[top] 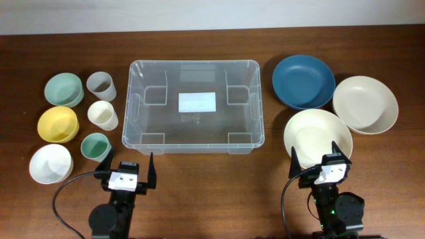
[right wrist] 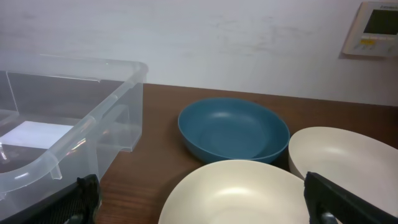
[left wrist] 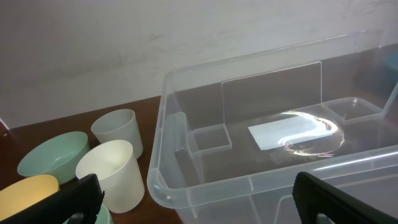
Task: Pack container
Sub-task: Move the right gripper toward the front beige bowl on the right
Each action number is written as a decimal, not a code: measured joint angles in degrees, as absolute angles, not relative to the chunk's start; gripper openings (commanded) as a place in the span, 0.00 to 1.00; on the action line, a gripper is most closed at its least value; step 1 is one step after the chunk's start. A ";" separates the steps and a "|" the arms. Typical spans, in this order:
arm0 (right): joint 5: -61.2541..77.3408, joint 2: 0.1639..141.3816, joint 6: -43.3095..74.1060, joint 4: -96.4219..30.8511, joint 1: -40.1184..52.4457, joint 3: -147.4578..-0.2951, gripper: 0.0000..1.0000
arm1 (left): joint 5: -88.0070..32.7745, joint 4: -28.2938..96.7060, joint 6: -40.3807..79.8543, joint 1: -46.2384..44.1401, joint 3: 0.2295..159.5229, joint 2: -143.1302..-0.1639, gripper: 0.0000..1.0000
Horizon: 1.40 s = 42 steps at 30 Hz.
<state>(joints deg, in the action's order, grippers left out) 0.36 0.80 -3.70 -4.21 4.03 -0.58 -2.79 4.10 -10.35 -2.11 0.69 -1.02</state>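
Observation:
The clear plastic container [top: 192,143] sits mid-table, empty, with a white label on its base; it also shows in the left wrist view [left wrist: 205,186] and the right wrist view [right wrist: 74,143]. My left gripper [top: 126,171] is open and empty at the front, just short of the container's near left corner. My right gripper [top: 321,160] is open and empty, its fingers over the near edge of a cream bowl [top: 312,133], which also shows in the right wrist view [right wrist: 242,196].
Left of the container: a pale green bowl [top: 64,88], yellow bowl [top: 57,123], white bowl [top: 50,163], grey cup [top: 101,85], cream cup [top: 103,115], teal cup [top: 95,146]. Right: a blue bowl [top: 303,81] and a beige bowl [top: 364,103].

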 measured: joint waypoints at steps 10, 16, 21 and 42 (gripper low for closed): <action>0.36 0.80 -3.70 -4.21 4.03 -0.58 0.99 | -2.79 4.10 -10.33 -2.11 0.69 -1.02 1.00; 0.36 0.80 -3.66 -4.21 4.03 -0.58 0.99 | -2.79 4.10 -10.35 -2.11 0.69 -1.02 1.00; 0.34 0.80 -3.70 -4.21 4.03 -0.58 0.99 | -2.79 4.10 -10.35 -2.11 0.69 -1.02 1.00; 8.84 1.02 5.34 2.04 4.03 -4.62 0.99 | -2.79 4.10 -10.33 -2.11 0.69 -1.02 1.00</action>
<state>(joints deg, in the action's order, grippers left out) 8.84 1.02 5.34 2.04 4.03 -4.62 -2.79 4.10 -10.33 -2.11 0.69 -1.02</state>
